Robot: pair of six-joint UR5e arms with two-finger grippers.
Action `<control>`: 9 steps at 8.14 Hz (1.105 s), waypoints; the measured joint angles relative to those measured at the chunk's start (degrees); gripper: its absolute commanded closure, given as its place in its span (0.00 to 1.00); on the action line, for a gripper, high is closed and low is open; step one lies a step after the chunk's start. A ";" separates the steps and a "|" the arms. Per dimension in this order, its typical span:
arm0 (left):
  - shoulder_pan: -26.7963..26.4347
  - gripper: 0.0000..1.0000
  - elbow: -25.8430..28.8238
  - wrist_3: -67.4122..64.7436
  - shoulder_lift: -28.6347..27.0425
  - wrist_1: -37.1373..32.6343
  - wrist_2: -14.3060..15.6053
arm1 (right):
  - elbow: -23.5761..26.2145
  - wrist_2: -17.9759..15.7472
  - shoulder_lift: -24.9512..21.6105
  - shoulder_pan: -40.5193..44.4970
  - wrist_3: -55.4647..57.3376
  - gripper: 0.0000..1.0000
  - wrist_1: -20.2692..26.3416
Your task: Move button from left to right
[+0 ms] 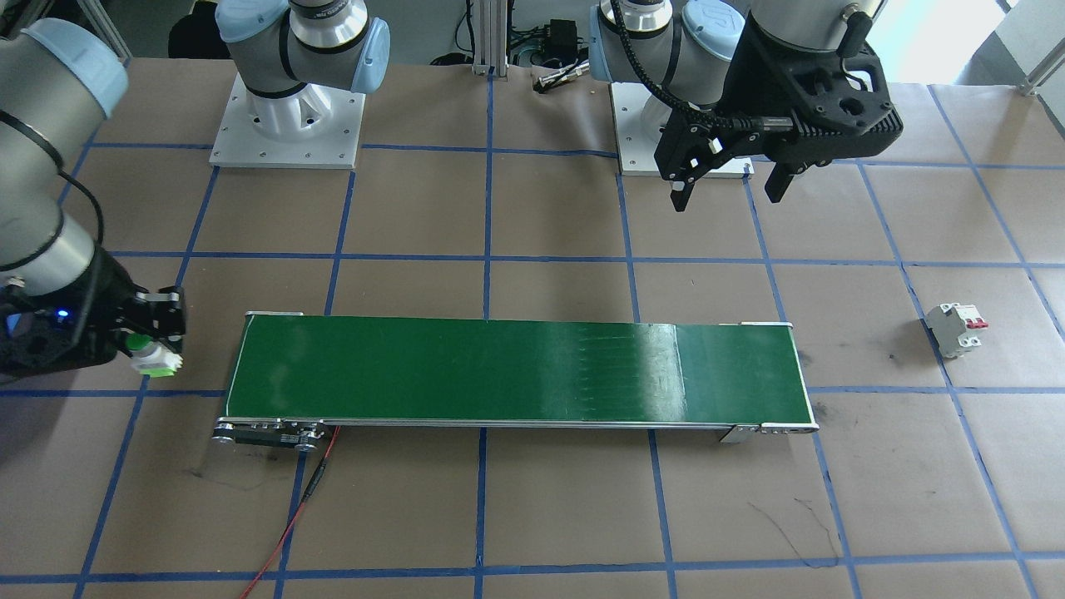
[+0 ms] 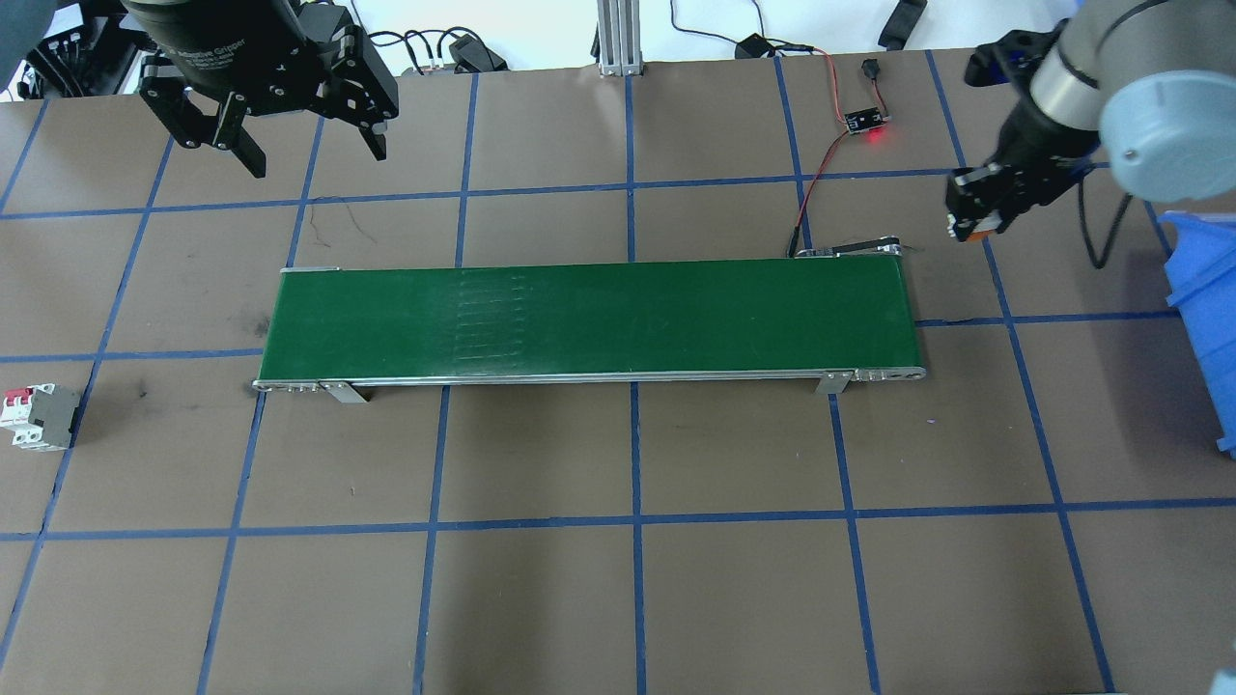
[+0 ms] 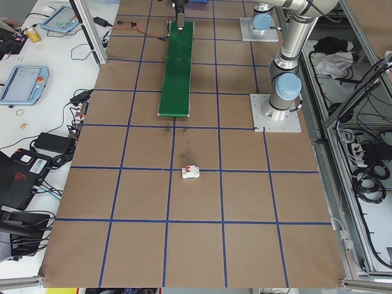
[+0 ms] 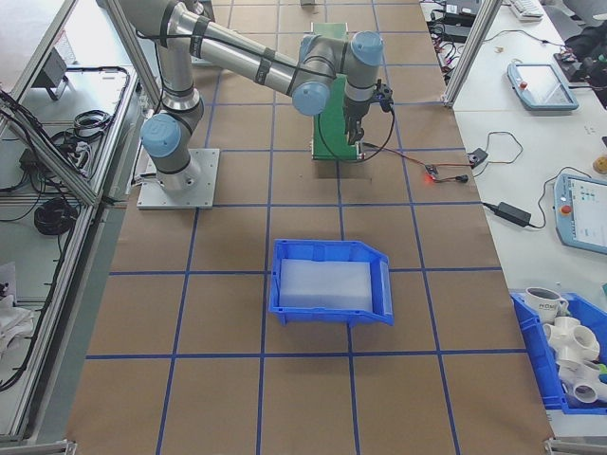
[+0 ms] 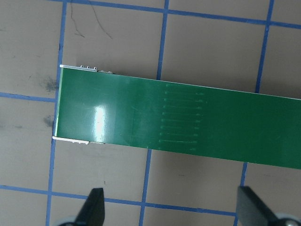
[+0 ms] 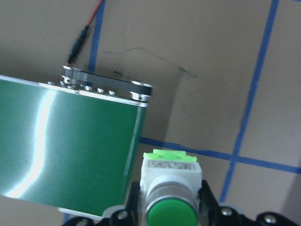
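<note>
1. Your right tool (image 1: 162, 337) is clenched on the button (image 1: 152, 356); its fingers (image 6: 210, 197) press the body from both sides, just behind the round green cap (image 6: 171, 213).
2. The button sits in that tool above the surface (image 1: 549, 507), off the belt's (image 1: 516, 370) right end. In the right wrist view the belt's corner lies just beside the tool, and the button's whitish body with its light-green tab points away from the camera.
3. A blue tape line (image 6: 254, 89) on the brown surface runs past the tool on the side away from the belt.
4. A red-and-black wire (image 6: 83, 33) leaves the belt's end frame, ahead of the right tool in its wrist view.
5. Your left tool (image 1: 728, 179) hangs released, jaws wide apart and holding nothing, raised over the surface behind the belt's left end.
6. In the left wrist view both fingertips (image 5: 96, 207) show at the bottom edge, with the belt's left end ahead of them and apart.
7. The breaker (image 1: 957, 327) lies on the surface beyond the belt's left end, well apart from the left tool.
8. A blue bin (image 2: 1202, 319) stands beyond the right tool, away from the belt.
</note>
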 measured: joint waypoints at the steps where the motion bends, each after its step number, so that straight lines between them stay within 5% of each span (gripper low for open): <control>1: -0.04 0.00 0.09 0.00 0.11 -0.23 -0.18 | -0.14 -0.22 -1.48 -5.02 -12.18 1.00 0.92; 6: -0.01 0.00 0.10 -0.14 0.85 -0.98 -2.65 | -0.30 -3.70 -2.82 -28.86 -69.25 1.00 0.01; 9: 0.00 0.00 0.35 0.10 0.75 -0.89 -2.94 | -0.59 -4.53 3.15 -36.99 -95.91 1.00 -8.13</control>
